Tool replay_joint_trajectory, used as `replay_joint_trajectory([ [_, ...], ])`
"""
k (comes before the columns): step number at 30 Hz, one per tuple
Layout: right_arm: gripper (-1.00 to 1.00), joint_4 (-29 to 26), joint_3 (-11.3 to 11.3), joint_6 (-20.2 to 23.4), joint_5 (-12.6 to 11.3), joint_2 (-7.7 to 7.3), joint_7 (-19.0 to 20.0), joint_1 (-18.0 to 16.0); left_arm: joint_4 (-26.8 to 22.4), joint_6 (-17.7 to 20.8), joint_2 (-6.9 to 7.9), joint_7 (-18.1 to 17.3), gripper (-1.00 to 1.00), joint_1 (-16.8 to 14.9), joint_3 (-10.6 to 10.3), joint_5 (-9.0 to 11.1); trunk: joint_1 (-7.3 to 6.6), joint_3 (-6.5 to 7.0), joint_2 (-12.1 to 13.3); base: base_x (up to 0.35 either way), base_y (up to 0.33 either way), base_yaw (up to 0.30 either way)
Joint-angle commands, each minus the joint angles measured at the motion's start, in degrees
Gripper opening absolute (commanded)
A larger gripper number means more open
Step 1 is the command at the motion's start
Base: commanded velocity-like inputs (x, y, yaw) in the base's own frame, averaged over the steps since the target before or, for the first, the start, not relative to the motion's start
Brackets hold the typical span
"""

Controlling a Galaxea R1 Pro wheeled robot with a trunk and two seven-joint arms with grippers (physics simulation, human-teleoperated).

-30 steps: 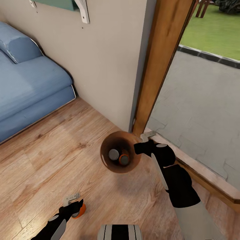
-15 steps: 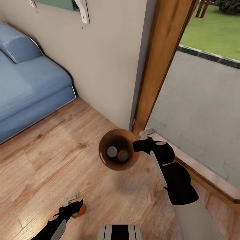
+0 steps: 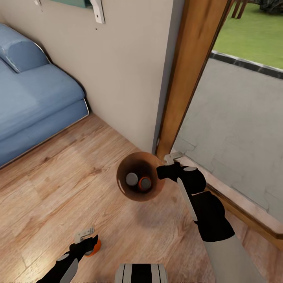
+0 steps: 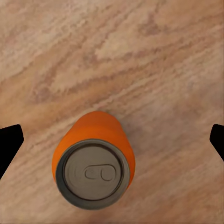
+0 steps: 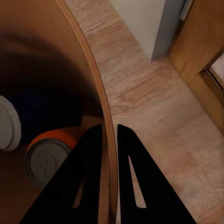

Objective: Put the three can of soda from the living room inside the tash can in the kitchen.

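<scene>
Right pincer (image 3: pixel 164 170): closed on the rim of the trash can (image 3: pixel 135 192), one finger inside the wall and one outside, as the right wrist view shows (image 5: pixel 109 163).
Trash can position: held off the floor (image 3: pixel 59 184), at about 12 o'clock from the robot's trunk, near the door frame (image 3: pixel 184 78).
Recent change: compared with one second ago the trash can sits slightly higher and further toward 9 o'clock in the head view; over the last half second it holds its place. The background shifts a little upward, so part of this is camera motion.
Contents: two cans stand inside, the blue can (image 3: pixel 132 179) at 9 o'clock of the orange can in the bin (image 3: pixel 145 183), the two touching or nearly so. Both also appear in the right wrist view, (image 5: pixel 7 123) and (image 5: pixel 49 158).
Left pincer (image 3: pixel 87 240): open around the third can (image 3: pixel 94 248), an orange one standing upright on the floor; the left wrist view shows its top (image 4: pixel 93 172) between the fingers.
Location: living room, with the blue sofa (image 3: pixel 35 102) at 10 o'clock.
Meaning for the task: judged from this, the lift is complete and the load is steady. Two cans are in, one is still to go in, and the bin is not yet in the kitchen.
Risk: a rim-only hold can let the bin tilt during travel.
</scene>
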Motion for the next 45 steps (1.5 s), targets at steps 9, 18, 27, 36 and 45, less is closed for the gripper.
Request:
replay_joint_trajectory([
  [9,-1.0,0.0,0.0,0.0,-1.3,0.01,0.4,0.0,0.0,0.0,0.0,0.0,1.0,0.0,0.0,0.0,-0.01,-0.81,0.0,0.0,0.0,0.0],
  [18,-1.0,0.0,0.0,0.0,-1.3,0.01,0.4,0.0,0.0,0.0,0.02,0.0,1.0,0.0,0.0,0.0,-0.01,-1.63,0.0,0.0,0.0,0.0],
  [27,-1.0,0.0,0.0,-0.1,-1.3,0.01,0.4,0.0,0.1,0.0,0.04,0.0,1.0,0.0,0.1,0.0,-0.01,-2.45,0.0,0.0,0.0,0.0],
  [36,-1.0,0.0,0.0,0.0,-1.3,0.01,0.4,0.0,0.0,0.0,0.08,0.0,1.0,0.0,0.1,0.0,-0.01,-3.27,0.0,0.0,0.0,0.0],
  [45,-1.0,0.0,0.0,-0.1,-1.3,0.01,0.4,0.0,0.0,0.0,0.09,0.0,1.0,0.0,0.1,-0.1,-0.01,-3.7,0.0,0.061,0.0,0.0],
])
